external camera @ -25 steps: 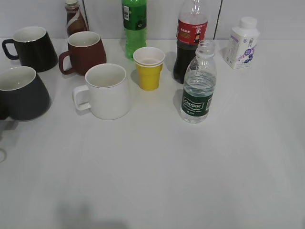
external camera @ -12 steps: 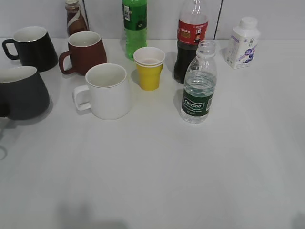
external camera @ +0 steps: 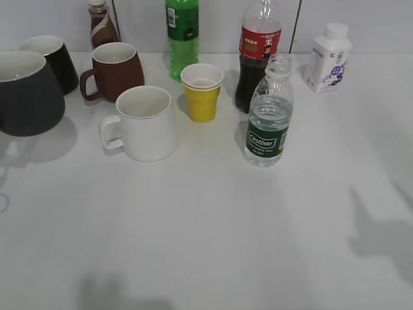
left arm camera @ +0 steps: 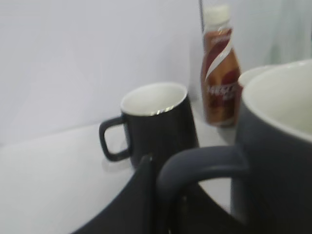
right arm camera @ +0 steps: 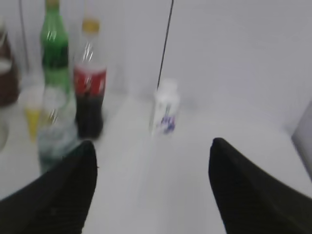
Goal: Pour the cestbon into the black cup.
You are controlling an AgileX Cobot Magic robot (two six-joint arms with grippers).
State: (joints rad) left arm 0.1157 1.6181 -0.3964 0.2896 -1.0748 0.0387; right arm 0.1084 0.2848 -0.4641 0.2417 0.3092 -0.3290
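- White tabletop against a pale grey wall, with drinks lined along the back and mugs to the left.
- The cestbon stands upright right of centre, cap off, partly full; its dark green label reads "C'estbon" in white.
- Just behind it is a cola bottle with a red label, writing too small to read.
- A green bottle and a brown drink bottle stand at the wall; the left wrist view shows part of the word "NESCAFÉ" on the brown one.
- A small white bottle with purple print sits far right.
- The black cup hangs at the left edge, lifted clear of the table, its shadow below.
- The left gripper has its dark fingers clamped at the cup's loop handle.
- The right gripper is spread wide, holding nothing, aimed toward the bottles; that view is blurred.
- A white mug, yellow paper cup, brown mug and glossy black mug stand between.
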